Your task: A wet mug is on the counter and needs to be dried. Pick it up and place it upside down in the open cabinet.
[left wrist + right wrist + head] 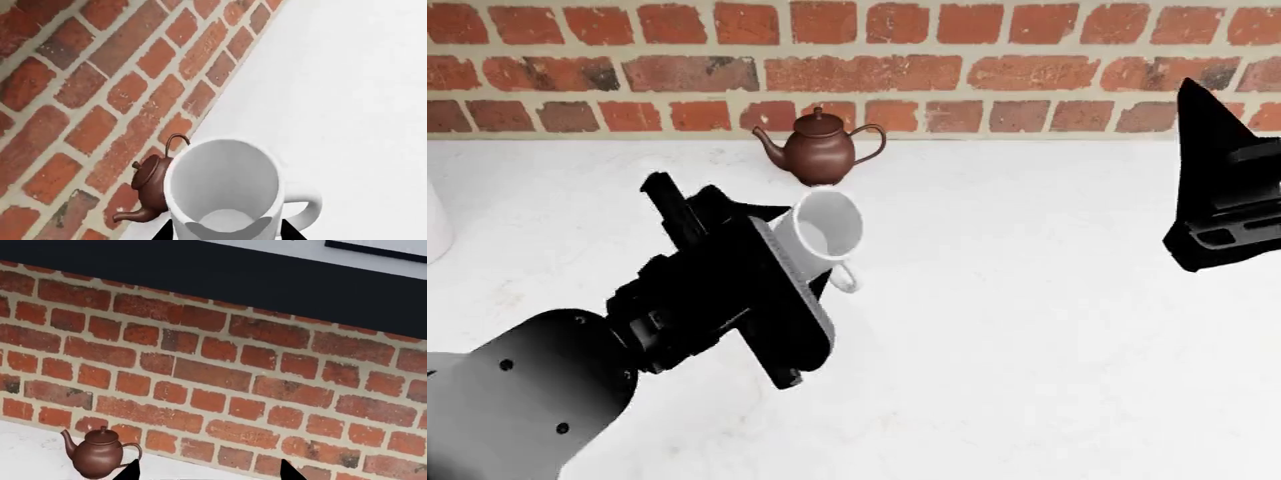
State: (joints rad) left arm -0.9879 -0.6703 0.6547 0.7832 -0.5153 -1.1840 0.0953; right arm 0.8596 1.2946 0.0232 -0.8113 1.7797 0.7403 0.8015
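Clearly the left pincer [785, 262] has the mug [826, 232] pinched by its base end: in the head view the white mug sticks out of the black pincer, tipped so its open mouth faces up and toward the brick wall [961, 70], its small loop handle [845, 279] hanging on the lower side. It looks to be clear of the worktop [1028, 330], just in front of the brown teapot [818, 143], though how high it is I cannot tell.

As I judge it, the step in hand is carrying and turning the mug over for the cabinet. To do that well, the grip should stay firm while the wrist rolls, since a hold near the base leaves most of the mug overhanging. The lift should go up and away from the teapot before any swing, so the rim does not clip it. The cabinet itself is not plainly visible, so its opening should be found before committing.

The left wrist view looks straight into the mug [223, 187], showing an empty interior, the handle [303, 207] off to one side, and the teapot [152, 185] close behind it, a closeness the head view makes look looser. The right wrist view alone shows a dark band above the brickwork [200, 365], possibly the cabinet's underside. Only two dark tips of the right pincer [210, 471] show there, spread apart with nothing between them; the head view shows it raised at the right edge [1225, 190].
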